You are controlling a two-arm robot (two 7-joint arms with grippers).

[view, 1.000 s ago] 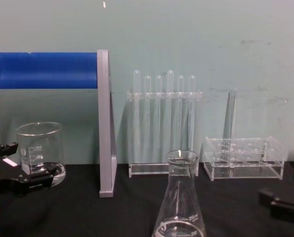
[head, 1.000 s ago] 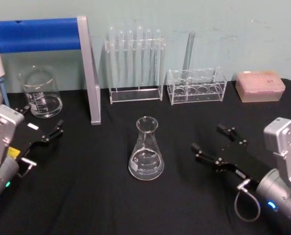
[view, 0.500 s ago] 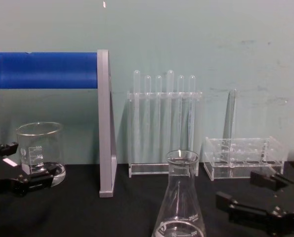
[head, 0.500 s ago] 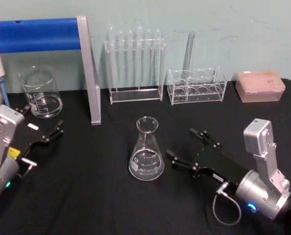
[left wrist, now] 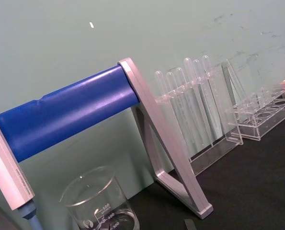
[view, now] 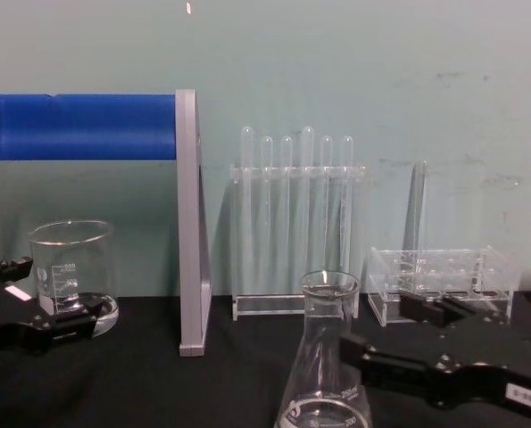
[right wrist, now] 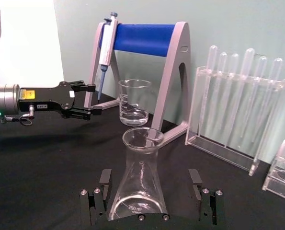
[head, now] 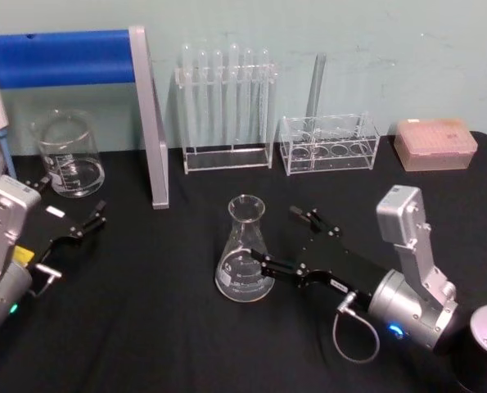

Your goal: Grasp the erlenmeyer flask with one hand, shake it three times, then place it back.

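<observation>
The erlenmeyer flask (head: 245,250) stands upright on the black table, mid-front, clear glass with a 250 ml mark (right wrist: 138,187). My right gripper (head: 268,234) reaches in from the right, low over the table and open. In the right wrist view the flask's wide base sits just ahead of its two black fingers (right wrist: 101,191). From the chest the same gripper (view: 394,334) is level with the flask (view: 323,357). My left gripper (head: 67,205) rests open at the left, near the beaker, and shows again in the right wrist view (right wrist: 82,98).
A glass beaker (head: 67,155) and a blue-barred pipette stand (head: 63,57) are at the back left. A test tube rack (head: 225,106), a low clear rack (head: 329,143) and a pink tip box (head: 435,143) line the back. The black cylinder (head: 484,348) front right is part of my right arm.
My right gripper has slid left across the table, from well clear of the flask to having its open fingers just short of it. The left arm and flask are unmoved.
</observation>
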